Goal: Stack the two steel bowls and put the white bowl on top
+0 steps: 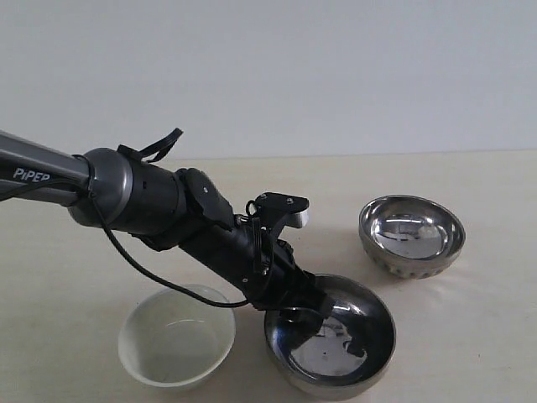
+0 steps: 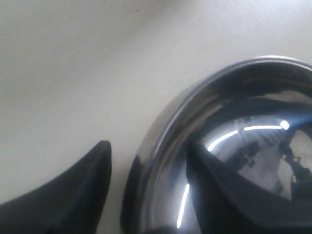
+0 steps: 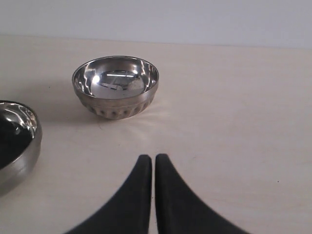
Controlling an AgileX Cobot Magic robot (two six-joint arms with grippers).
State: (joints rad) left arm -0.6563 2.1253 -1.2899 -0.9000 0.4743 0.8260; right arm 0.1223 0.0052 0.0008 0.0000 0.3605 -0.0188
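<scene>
The smooth steel bowl (image 1: pixel 331 336) stands near the front, right of the middle. My left gripper (image 1: pixel 304 302) is open astride its rim. In the left wrist view one finger (image 2: pixel 73 195) is outside the bowl (image 2: pixel 195 95) and the other finger (image 2: pixel 229 195) is inside, with a gap on both sides of the wall (image 2: pixel 147 146). The dimpled steel bowl (image 1: pixel 411 235) sits upright and alone at the right rear. The white bowl (image 1: pixel 176 337) rests at the front left, just under the left arm. My right gripper (image 3: pixel 153 158) is shut on nothing above bare table, facing the dimpled bowl (image 3: pixel 116 85); it is out of the exterior view.
The left arm and its black cable (image 1: pixel 159 273) cross the table (image 1: pixel 470 319) from the left, passing over the white bowl's far edge. A plain pale wall backs the table. The smooth bowl's edge (image 3: pixel 14 141) shows in the right wrist view.
</scene>
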